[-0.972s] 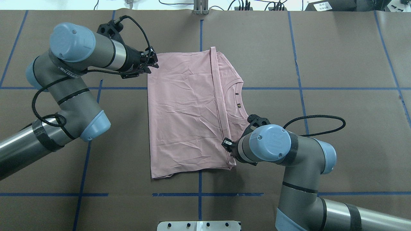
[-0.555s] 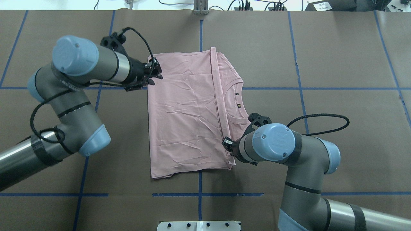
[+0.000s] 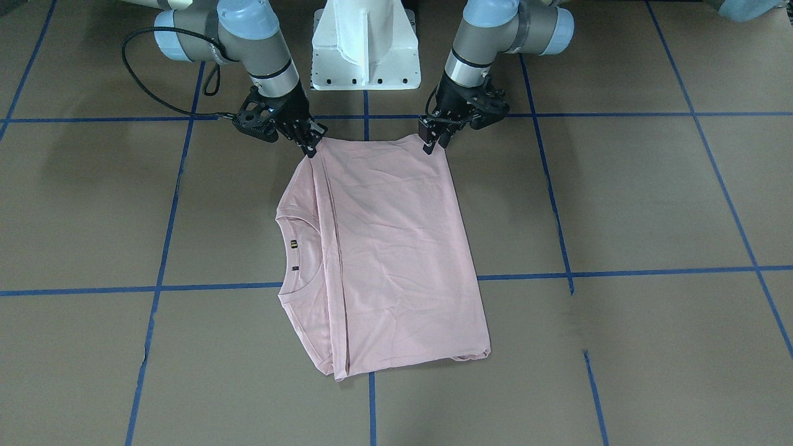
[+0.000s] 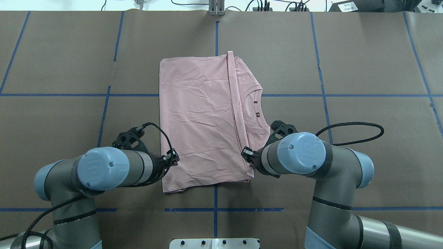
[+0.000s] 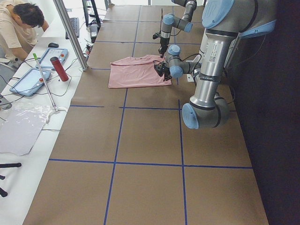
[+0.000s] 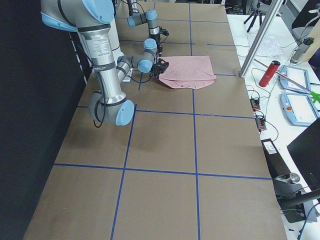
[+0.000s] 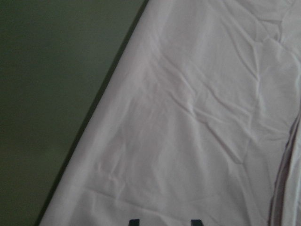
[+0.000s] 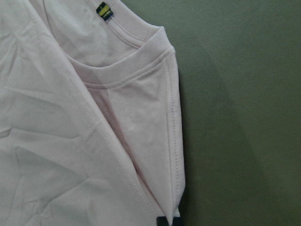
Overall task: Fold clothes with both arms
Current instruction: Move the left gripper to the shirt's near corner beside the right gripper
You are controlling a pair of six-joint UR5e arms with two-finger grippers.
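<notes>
Two arms, same build. Left arm point(image 4: 104, 168) and right arm point(image 4: 301, 154): silver-grey tubular links, light blue domed joint caps, one small screw in each cap face, a faint raised logo on the right one. Black bands ring the links, with a brighter metal collar at each wrist. Right cable point(image 4: 349, 133) and left cable point(image 4: 155, 128): black, braided, running off the wrists. Left pincer point(image 3: 433, 141) and right pincer point(image 3: 311, 147): black, angular, with two thin fingers. Pedestal base point(image 3: 365, 43): white, with a row of dark bolt holes.

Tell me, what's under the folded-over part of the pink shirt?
More of the same T-shirt: its collar and a small label peek out beside the fold. The rest beneath is covered, so I cannot see it.
</notes>
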